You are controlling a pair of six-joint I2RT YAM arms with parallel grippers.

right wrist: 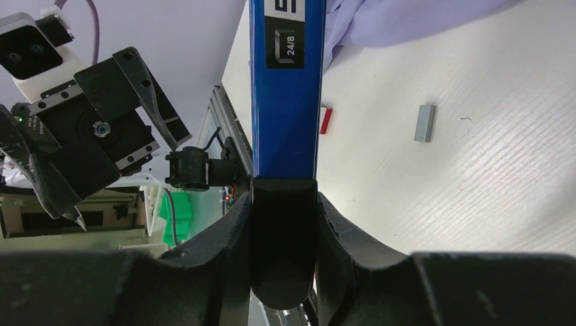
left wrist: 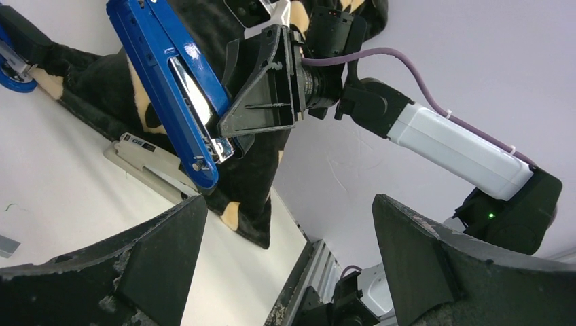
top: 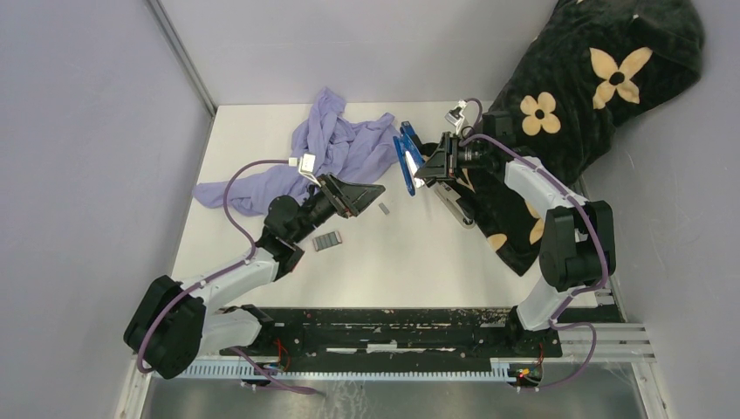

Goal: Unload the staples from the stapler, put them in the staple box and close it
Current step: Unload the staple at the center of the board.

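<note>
My right gripper point(top: 422, 172) is shut on the blue stapler point(top: 405, 158) and holds it above the table; its fingers point(right wrist: 346, 234) clamp the stapler's black end point(right wrist: 284, 231). The stapler point(left wrist: 170, 81) hangs open, its shiny metal channel showing in the left wrist view. A short silver-grey strip of staples point(top: 384, 208) lies on the table below it, also in the right wrist view point(right wrist: 424, 123). My left gripper point(top: 371, 192) is open and empty, just left of the stapler and above the strip; its fingers point(left wrist: 163, 261) are wide apart.
A small box with a red end point(top: 327, 241) lies near the left arm. A purple cloth point(top: 332, 148) lies at the back left. A black flowered cloth point(top: 567, 96) covers the right side, with a grey stapler point(top: 455, 207) on the table along its edge.
</note>
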